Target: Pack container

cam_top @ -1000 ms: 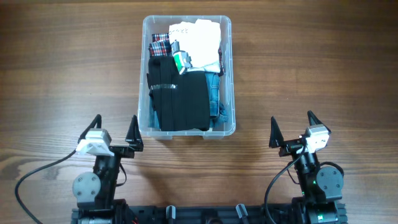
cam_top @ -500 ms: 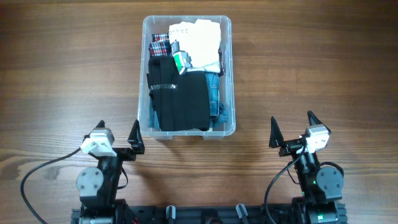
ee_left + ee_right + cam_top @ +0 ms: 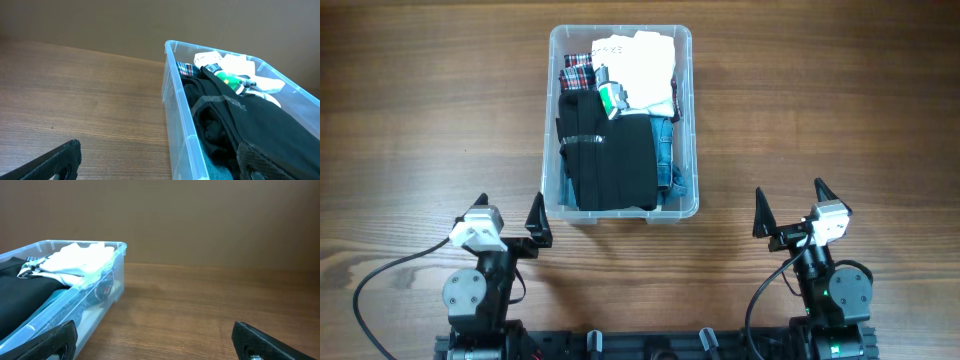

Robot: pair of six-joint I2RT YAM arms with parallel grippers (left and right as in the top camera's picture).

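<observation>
The clear plastic container (image 3: 620, 212) sits at the table's middle, packed with folded black clothing (image 3: 610, 160), white cloth (image 3: 642, 65), plaid fabric (image 3: 577, 68), blue denim and a small green item (image 3: 611, 97). It also shows in the left wrist view (image 3: 177, 100) and the right wrist view (image 3: 85, 315). My left gripper (image 3: 508, 213) is open and empty, just short of the container's near left corner. My right gripper (image 3: 790, 203) is open and empty, right of the container and apart from it.
The wooden table (image 3: 840, 110) spreads on all sides of the container. Black cables (image 3: 370, 285) run from both arm bases at the near edge.
The left arm shifted slightly right and back toward its base between one second and half a second ago, then stayed still. The right arm and container have not moved.
</observation>
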